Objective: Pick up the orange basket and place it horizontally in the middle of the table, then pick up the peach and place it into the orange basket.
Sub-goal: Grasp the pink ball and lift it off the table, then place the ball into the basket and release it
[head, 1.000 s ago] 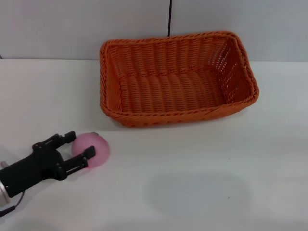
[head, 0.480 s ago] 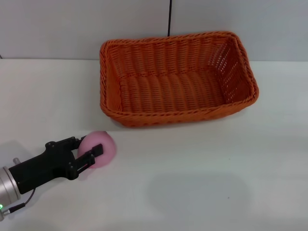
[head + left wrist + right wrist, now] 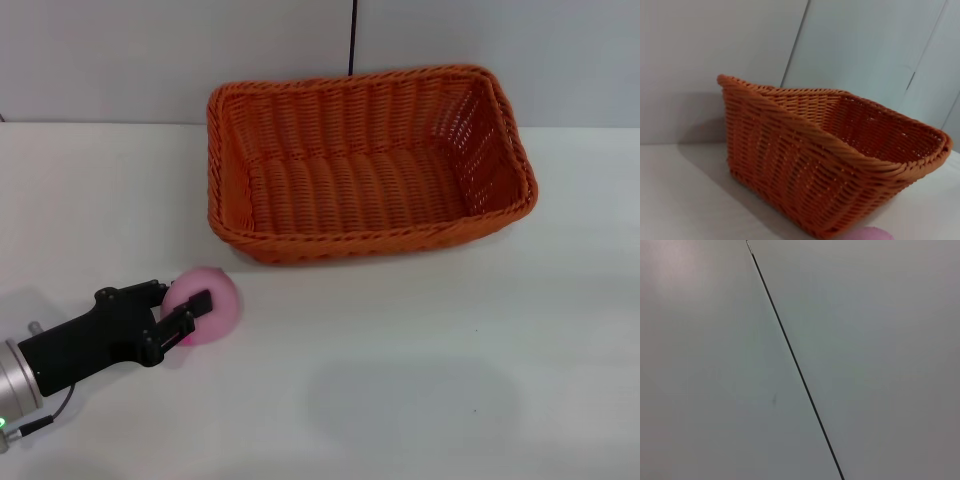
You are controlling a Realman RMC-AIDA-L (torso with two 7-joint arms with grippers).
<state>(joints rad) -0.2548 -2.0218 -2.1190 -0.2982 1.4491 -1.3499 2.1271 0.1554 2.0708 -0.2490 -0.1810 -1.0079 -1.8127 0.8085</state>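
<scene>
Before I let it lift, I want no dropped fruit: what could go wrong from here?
The left pincer grips the peach from one side, low on the table; a round ball could squirt out as it rises. The orange basket has a tall braided rim facing the peach, so a low carry might clip it. The right pincer is out of view.

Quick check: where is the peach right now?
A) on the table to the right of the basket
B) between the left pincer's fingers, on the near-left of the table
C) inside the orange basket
B: the peach sits between the left pincer's fingers, in front of the empty orange basket.
</scene>
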